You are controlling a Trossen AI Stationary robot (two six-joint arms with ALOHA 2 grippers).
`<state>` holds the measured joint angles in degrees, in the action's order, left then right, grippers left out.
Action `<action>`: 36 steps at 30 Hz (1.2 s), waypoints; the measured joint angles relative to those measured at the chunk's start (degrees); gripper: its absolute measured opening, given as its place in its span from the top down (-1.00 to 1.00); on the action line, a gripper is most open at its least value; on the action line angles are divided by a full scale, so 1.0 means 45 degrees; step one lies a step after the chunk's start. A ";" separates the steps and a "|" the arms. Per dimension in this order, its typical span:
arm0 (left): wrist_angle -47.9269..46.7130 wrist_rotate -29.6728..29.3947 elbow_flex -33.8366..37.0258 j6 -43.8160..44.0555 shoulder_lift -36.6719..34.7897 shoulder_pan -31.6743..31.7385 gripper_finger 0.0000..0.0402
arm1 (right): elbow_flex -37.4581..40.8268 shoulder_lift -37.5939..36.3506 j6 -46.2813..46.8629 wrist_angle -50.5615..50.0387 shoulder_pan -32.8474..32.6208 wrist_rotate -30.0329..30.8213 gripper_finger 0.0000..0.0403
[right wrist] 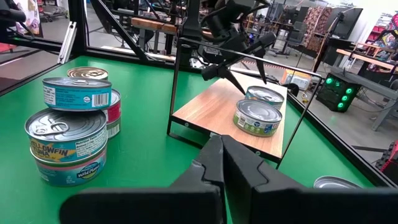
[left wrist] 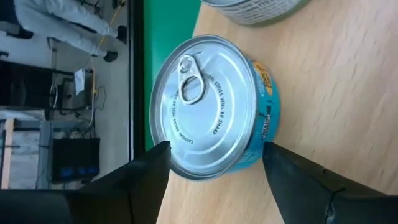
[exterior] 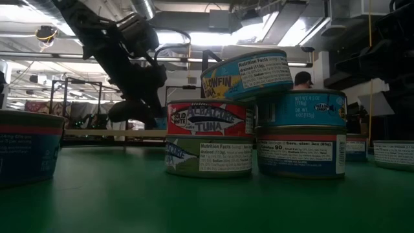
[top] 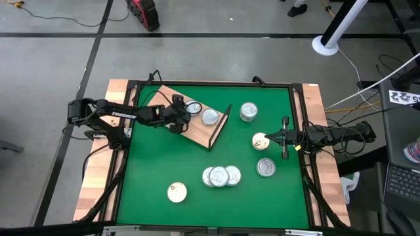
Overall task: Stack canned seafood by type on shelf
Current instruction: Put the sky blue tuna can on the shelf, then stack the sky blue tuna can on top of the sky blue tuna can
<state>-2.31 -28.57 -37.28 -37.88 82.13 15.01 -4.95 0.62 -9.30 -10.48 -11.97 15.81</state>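
Note:
The shelf [top: 197,133] is a light wooden board with a black wire end, lying slantwise at the mat's far left. Two tins stand on it side by side: a silver-topped, teal-labelled tin [top: 193,108] [left wrist: 208,106] and a second one [top: 210,117]. My left gripper [top: 178,118] [left wrist: 214,152] is open over the teal tin, one finger on either side of it. My right gripper [top: 270,137] [right wrist: 222,155] is shut, high over the mat's right side, with its tips above a cream-topped tin [top: 260,140] that its own wrist view does not show. My left gripper comes at the teal tin from above, slanting from the table's left. Its fingertips [left wrist: 158,155] stand at the tin's side wall [left wrist: 264,124], and I cannot tell whether they touch. My right gripper's shut tips are above the cream-topped tin's right edge [top: 266,139]; they do not touch it.
A stack of tins [top: 248,111] stands right of the shelf's wire end [top: 221,124]. A piled cluster of tins [top: 220,176] [right wrist: 68,134] sits near the mat's near edge, with single tins at the near right [top: 266,167] and near left [top: 176,192]. Bare green mat lies in the middle.

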 joint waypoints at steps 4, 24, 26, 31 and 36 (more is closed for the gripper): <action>-0.0012 -0.0865 -0.0010 0.1056 -0.0067 -0.0534 -0.26 | 0.0000 0.0000 0.0000 0.0002 0.0000 0.0000 0.96; 0.0378 -0.1512 -0.0704 0.6701 -0.1195 -0.5959 -0.26 | 0.0049 0.0000 0.3683 0.0875 0.0000 -0.1155 0.90; 0.0734 -0.1512 -0.0704 0.7008 -0.1195 -0.6800 -0.26 | 0.0044 -0.0004 0.3854 0.1081 0.0000 -0.1455 0.80; 0.3285 -0.1775 -0.0699 0.7647 -0.0953 -0.8578 -0.26 | 0.0036 -0.0003 0.4029 0.1724 0.0000 -0.2229 0.39; 0.5046 -0.2082 -0.1341 0.6968 0.0365 -0.9694 -0.26 | 0.0029 0.0000 0.4017 0.1939 0.0000 -0.2130 0.01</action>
<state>20.40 -37.94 -43.31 -6.53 83.77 -28.62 -4.82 0.62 8.78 -1.76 -11.97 6.23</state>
